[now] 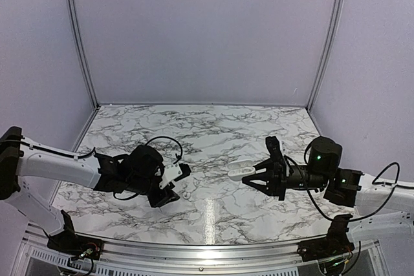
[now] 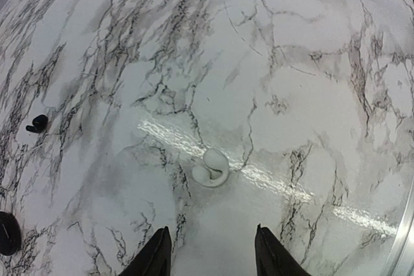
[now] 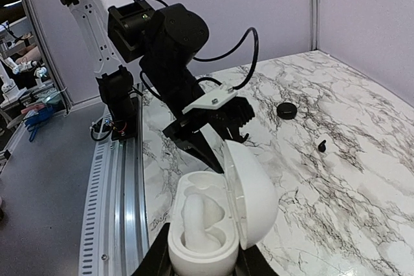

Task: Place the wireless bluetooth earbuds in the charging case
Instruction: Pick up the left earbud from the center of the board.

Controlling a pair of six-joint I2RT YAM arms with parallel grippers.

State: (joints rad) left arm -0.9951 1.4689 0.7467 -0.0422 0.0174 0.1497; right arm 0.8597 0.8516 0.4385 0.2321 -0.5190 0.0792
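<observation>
White earbud (image 2: pixel 210 168) lies loose on the table (image 2: pixel 310 95), directly ahead of the left tool (image 2: pixel 210 240), whose jaws stand partly apart and hold nothing. The right tool (image 1: pixel 251 176) is clamped on the open charging case (image 3: pixel 200 247), held clear of the table with its lid (image 3: pixel 252 192) raised. What appears to be a seated earbud (image 3: pixel 196 214) occupies one pocket.

Risks: the loose earbud is small and smooth, so an off-centre closure may squirt it sideways. A tilted pickup may prevent it seating in the free pocket.

A black earbud (image 2: pixel 37 123) and a black round item (image 2: pixel 6 232) lie well apart to one side.

Surface: glossy white marble pattern with glare streaks. Surround: plain pale wall panels (image 1: pixel 207 30).
</observation>
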